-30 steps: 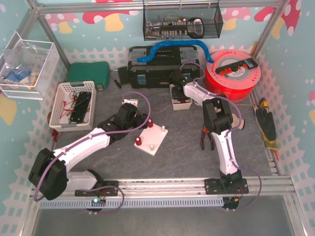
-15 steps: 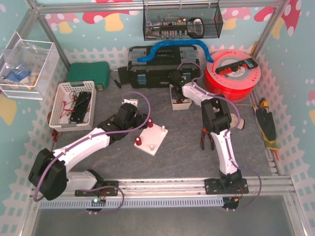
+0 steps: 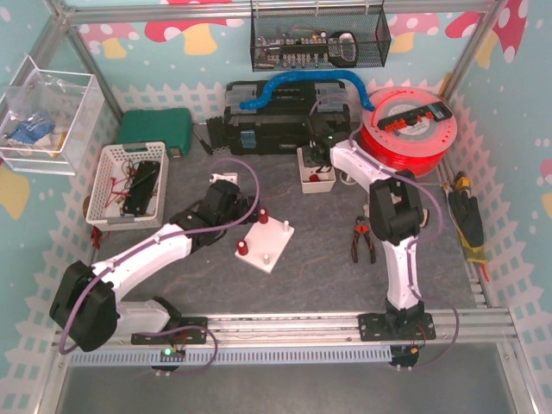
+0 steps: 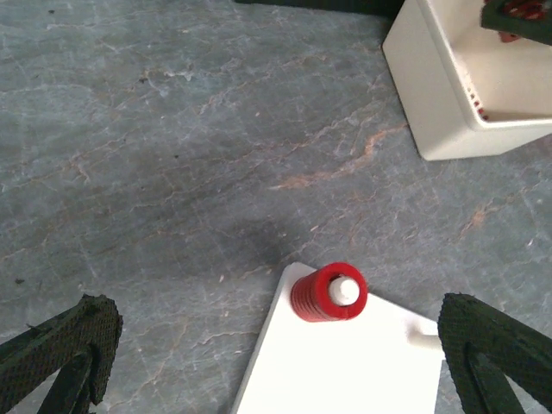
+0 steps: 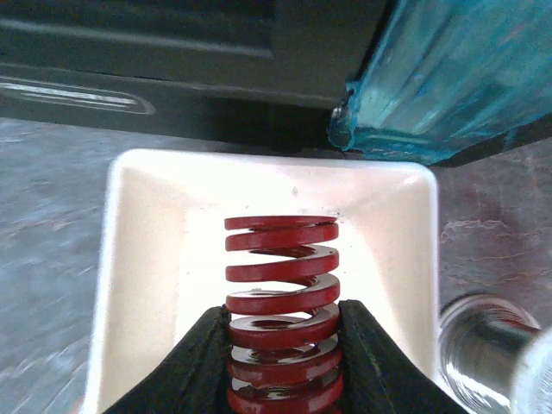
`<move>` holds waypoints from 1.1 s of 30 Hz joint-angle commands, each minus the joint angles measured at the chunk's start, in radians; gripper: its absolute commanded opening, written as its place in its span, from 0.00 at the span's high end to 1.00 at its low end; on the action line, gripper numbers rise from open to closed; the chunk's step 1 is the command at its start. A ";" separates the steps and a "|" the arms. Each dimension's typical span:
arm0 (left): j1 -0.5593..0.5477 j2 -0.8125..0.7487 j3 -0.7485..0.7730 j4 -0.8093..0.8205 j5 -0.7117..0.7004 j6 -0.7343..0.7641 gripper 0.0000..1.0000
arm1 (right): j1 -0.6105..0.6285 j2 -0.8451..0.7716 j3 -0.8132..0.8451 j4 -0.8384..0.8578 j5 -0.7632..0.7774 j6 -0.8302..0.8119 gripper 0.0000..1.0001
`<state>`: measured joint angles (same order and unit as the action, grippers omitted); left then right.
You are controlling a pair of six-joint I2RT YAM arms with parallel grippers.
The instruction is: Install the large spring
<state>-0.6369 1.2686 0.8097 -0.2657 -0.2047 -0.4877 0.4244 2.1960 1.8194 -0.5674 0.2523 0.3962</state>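
Observation:
My right gripper is shut on the large red spring and holds it over the small white bin; in the top view the gripper sits above that bin. The white peg plate lies mid-table with two red springs on pegs and bare white pegs. My left gripper is open, its fingers wide apart, hovering just over the plate's corner where a small red spring sits on its peg.
A black toolbox with a blue hose stands behind the bin. A red filament spool is at the right, pliers lie right of the plate, and a white basket stands at the left.
My right arm has swung its elbow to the right and its gripper has risen over the bin. The pliers show fully. The left arm has not moved.

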 commanded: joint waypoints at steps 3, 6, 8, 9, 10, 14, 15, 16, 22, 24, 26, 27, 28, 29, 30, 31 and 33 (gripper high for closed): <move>0.019 0.028 0.140 -0.051 0.023 -0.070 0.01 | -0.004 -0.219 -0.177 0.097 -0.173 -0.154 0.87; 0.029 0.069 0.222 -0.066 0.098 -0.078 0.01 | -0.004 -0.343 -0.293 0.178 -0.281 -0.253 0.89; 0.030 0.092 0.274 -0.076 0.158 -0.105 0.02 | -0.004 -0.424 -0.385 0.243 -0.352 -0.309 0.90; 0.031 0.097 0.294 -0.078 0.195 -0.131 0.04 | -0.004 -0.462 -0.429 0.275 -0.383 -0.330 0.90; 0.033 0.101 0.310 -0.078 0.225 -0.160 0.06 | -0.004 -0.497 -0.467 0.308 -0.416 -0.345 0.90; 0.056 0.116 0.352 -0.078 0.333 -0.301 0.20 | -0.004 -0.618 -0.579 0.374 -0.590 -0.412 0.90; 0.067 0.115 0.353 -0.077 0.355 -0.344 0.24 | -0.003 -0.644 -0.600 0.382 -0.622 -0.427 0.90; 0.078 0.112 0.350 -0.073 0.377 -0.390 0.27 | -0.003 -0.673 -0.620 0.395 -0.653 -0.437 0.90; 0.105 0.115 0.363 0.025 0.596 -0.425 0.29 | 0.031 -0.767 -0.715 0.442 -0.718 -0.479 0.90; 0.105 0.131 0.383 0.025 0.658 -0.409 0.25 | 0.055 -0.785 -0.731 0.455 -0.706 -0.506 0.91; 0.106 0.144 0.394 0.026 0.698 -0.411 0.24 | 0.069 -0.822 -0.770 0.513 -0.693 -0.516 0.91; 0.106 0.149 0.400 0.025 0.712 -0.416 0.24 | 0.073 -0.844 -0.795 0.557 -0.687 -0.517 0.91; 0.106 0.153 0.406 0.025 0.719 -0.421 0.24 | 0.076 -0.867 -0.822 0.599 -0.683 -0.517 0.92; 0.107 0.159 0.412 0.025 0.726 -0.422 0.24 | 0.077 -0.883 -0.839 0.633 -0.683 -0.517 0.92; 0.109 0.165 0.419 0.025 0.734 -0.423 0.24 | 0.077 -0.895 -0.847 0.649 -0.684 -0.520 0.92; 0.112 0.175 0.426 0.025 0.749 -0.426 0.25 | 0.080 -0.897 -0.845 0.653 -0.684 -0.525 0.92; 0.118 0.196 0.441 0.025 0.797 -0.430 0.27 | 0.086 -0.886 -0.830 0.643 -0.688 -0.538 0.92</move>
<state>-0.5304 1.4330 1.2041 -0.2569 0.4797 -0.8970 0.4995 1.3300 0.9699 -0.0402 -0.4206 -0.1036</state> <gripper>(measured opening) 0.749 0.306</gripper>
